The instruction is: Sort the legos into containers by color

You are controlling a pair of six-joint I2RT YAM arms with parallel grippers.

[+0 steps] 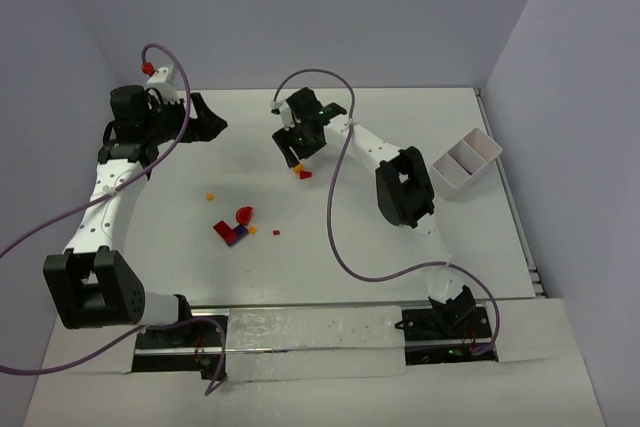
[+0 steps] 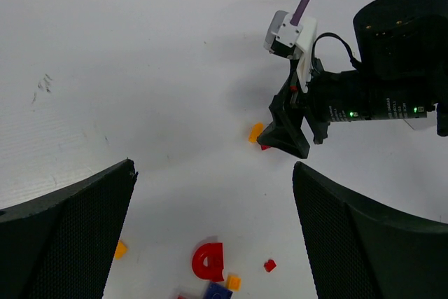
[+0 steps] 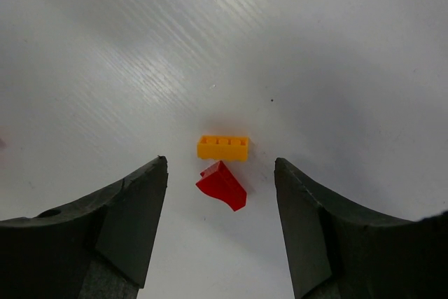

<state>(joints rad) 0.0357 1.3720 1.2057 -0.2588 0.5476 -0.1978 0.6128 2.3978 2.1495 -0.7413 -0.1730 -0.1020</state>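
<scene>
A white table (image 1: 400, 127) stands in a corner between pale lavender walls (image 1: 350, 7). Its surface is matte, with faint ridges and a few small dark scuffs.

At far left the left gripper (image 2: 213, 169) hangs over the back of the table, its fingers spread wide and holding nothing. A purple cable (image 1: 60, 222) loops off that arm.

Near the middle of the table lie loose legos: a tiny orange bit (image 1: 209, 195), then a red arch (image 1: 245, 215) just beside a red block (image 1: 222, 230) and a purple block (image 1: 237, 235), then a red crumb (image 1: 276, 233) a little apart.

Further right and back, the right gripper (image 3: 220, 166) points down at the table. Its fingers are spread, with an orange brick (image 3: 222, 148) and a red wedge (image 3: 222, 187) lying between them, touching neither finger. The two pieces lie just beside each other. A small green light (image 2: 350, 113) glows on this arm's wrist.

At the right edge sits a white tub (image 1: 455, 179) with three compartments, well apart from all the legos.
</scene>
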